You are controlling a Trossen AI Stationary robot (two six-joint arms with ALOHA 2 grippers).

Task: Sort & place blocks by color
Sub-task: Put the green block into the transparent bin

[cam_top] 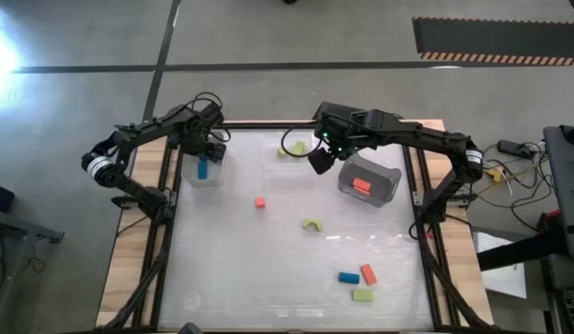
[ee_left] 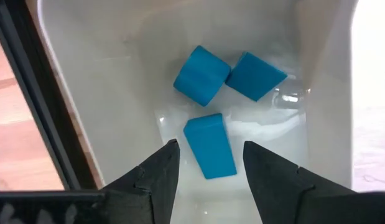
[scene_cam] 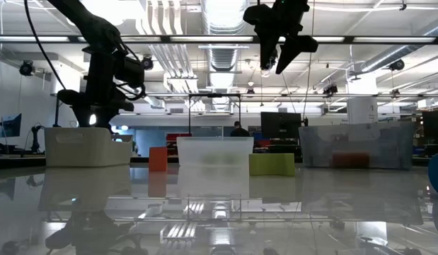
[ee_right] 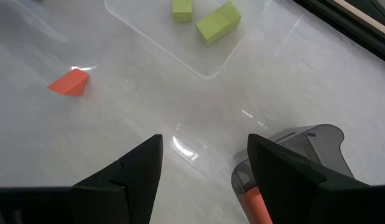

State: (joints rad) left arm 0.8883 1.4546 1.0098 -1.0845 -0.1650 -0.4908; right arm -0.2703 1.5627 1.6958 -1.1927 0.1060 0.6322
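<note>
My left gripper is open, pointing down into a clear bin at the table's far left. Three blue blocks lie on the bin's bottom; one blue block lies just below the gap between my fingers. My right gripper is open and empty, held high above the table between a clear tray with two green blocks and a grey bin holding a red block.
Loose blocks lie on the table: a red one and a green arch near the middle, and a blue one, a red one and a green one at the near right.
</note>
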